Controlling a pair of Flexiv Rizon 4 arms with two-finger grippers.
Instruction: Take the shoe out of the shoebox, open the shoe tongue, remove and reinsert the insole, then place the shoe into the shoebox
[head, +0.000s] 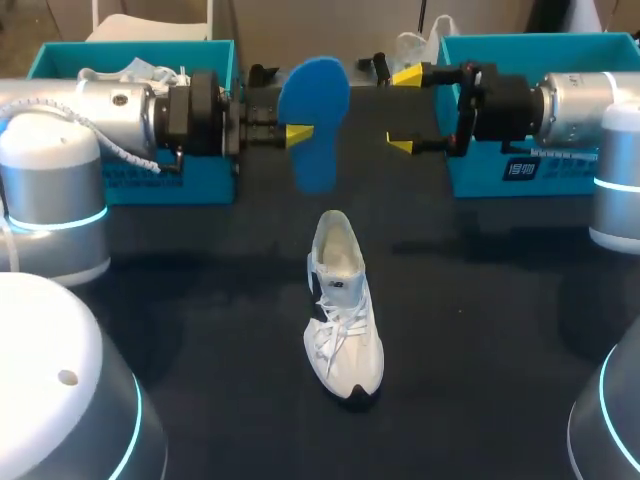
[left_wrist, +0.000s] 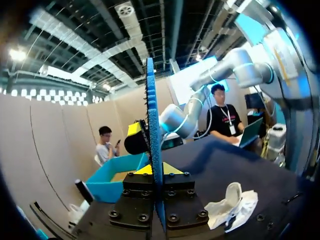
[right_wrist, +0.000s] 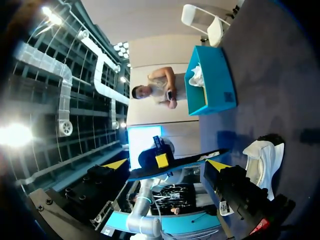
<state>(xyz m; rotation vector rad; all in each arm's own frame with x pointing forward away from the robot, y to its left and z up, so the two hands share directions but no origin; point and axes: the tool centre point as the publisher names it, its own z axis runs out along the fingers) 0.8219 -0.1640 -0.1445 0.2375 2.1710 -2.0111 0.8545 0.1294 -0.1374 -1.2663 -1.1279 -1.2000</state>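
The left gripper (head: 297, 133) is clamped on the blue insole (head: 315, 110), which stands upright above the far middle of the table. The right gripper (head: 402, 110), fingers wide and empty, stands just to its right. The shoe (head: 342, 310) lies below and nearer, its long axis running near to far, opening at the far end.

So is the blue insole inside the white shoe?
No, the blue foam insole is up in the air, clamped in the left jaws, apart from the white lace-up shoe.
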